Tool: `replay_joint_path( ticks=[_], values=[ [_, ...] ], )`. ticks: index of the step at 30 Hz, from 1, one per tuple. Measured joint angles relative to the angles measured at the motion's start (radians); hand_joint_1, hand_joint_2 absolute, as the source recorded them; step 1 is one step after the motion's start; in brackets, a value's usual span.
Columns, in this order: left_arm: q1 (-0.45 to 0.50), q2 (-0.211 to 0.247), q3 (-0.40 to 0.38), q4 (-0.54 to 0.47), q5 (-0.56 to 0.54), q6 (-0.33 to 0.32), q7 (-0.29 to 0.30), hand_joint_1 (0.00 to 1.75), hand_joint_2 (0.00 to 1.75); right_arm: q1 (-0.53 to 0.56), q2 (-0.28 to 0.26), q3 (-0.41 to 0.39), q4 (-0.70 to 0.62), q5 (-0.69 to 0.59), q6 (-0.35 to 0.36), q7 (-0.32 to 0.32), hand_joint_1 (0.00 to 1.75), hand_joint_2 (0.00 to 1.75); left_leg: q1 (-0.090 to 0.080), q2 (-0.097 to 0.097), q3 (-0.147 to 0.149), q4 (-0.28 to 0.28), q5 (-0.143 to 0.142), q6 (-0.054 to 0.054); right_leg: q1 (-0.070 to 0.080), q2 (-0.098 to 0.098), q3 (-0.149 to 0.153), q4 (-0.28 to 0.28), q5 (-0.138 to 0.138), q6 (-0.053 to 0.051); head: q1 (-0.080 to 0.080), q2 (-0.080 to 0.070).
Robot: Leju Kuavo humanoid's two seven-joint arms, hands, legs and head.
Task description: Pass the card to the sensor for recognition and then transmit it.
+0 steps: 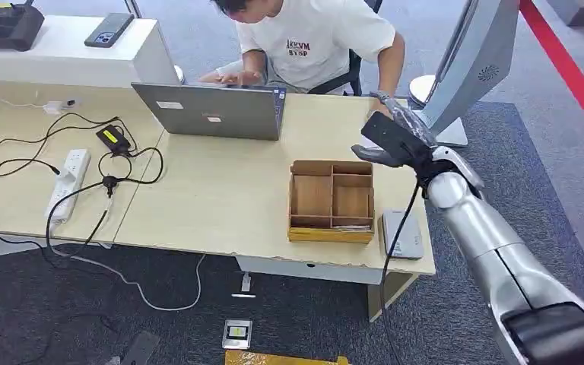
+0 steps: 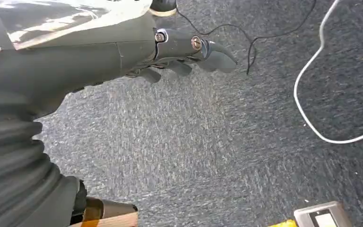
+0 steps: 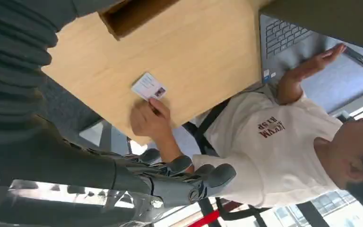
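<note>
Card (image 3: 149,86) flat on the light wood desk (image 1: 220,190), near the far edge in front of the seated person (image 1: 315,38); person's hand (image 3: 150,119) has fingertips on the card, seen in the right wrist view; robot not touching it.

Wooden divided box (image 1: 331,199) on the desk near the front right; four compartments visible, bare wood inside the upper ones, something thin and pale along the front strip, cannot tell what; grey flat sensor device (image 1: 403,234) just beside the box on its right, at the desk edge.

Right hand (image 1: 395,141) raised over the desk's right end beyond the box, fingers loosely apart, holding nothing; left hand (image 2: 189,52) hangs over the grey carpet, fingers slightly curled and apart, nothing in it.

Laptop (image 1: 213,110) open in front of the person; power strip (image 1: 68,182) and black cables on the left desk.
</note>
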Motion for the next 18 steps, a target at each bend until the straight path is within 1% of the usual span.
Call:
replay_joint_path(
  ticks=[5, 9, 13, 18],
  values=[
    [0.007, 0.001, 0.001, 0.000, 0.003, 0.000, 0.000, 0.00, 1.75, 0.147, -0.058, -0.024, -0.182, -0.003, -0.003, 0.072, 0.00, 1.75, 0.000, 0.000, 0.000, 0.000, 0.000, 0.000, 0.000, 0.000, 0.000, 0.000, 0.000, 0.000, 0.000, 0.000],
    [0.010, 0.002, 0.001, 0.000, 0.003, -0.001, 0.002, 0.00, 1.75, 0.235, -0.096, -0.041, -0.313, -0.003, -0.001, 0.121, 0.00, 1.75, 0.000, 0.000, 0.000, 0.000, 0.000, 0.000, 0.000, 0.000, 0.000, 0.000, 0.000, 0.000, 0.000, 0.000],
    [0.010, 0.002, 0.001, 0.000, 0.002, -0.003, 0.003, 0.00, 1.75, 0.292, -0.119, -0.056, -0.409, 0.010, 0.007, 0.147, 0.00, 1.75, 0.000, 0.000, 0.000, 0.000, 0.000, 0.000, 0.000, 0.000, 0.000, 0.000, 0.000, 0.000, 0.000, 0.000],
    [0.010, 0.002, 0.001, 0.000, -0.001, -0.003, 0.005, 0.00, 1.75, 0.357, -0.131, -0.069, -0.507, 0.015, 0.035, 0.174, 0.00, 1.75, 0.000, 0.000, 0.000, 0.000, 0.000, 0.000, 0.000, 0.000, 0.000, 0.000, 0.000, 0.000, 0.000, 0.000]
  ],
)
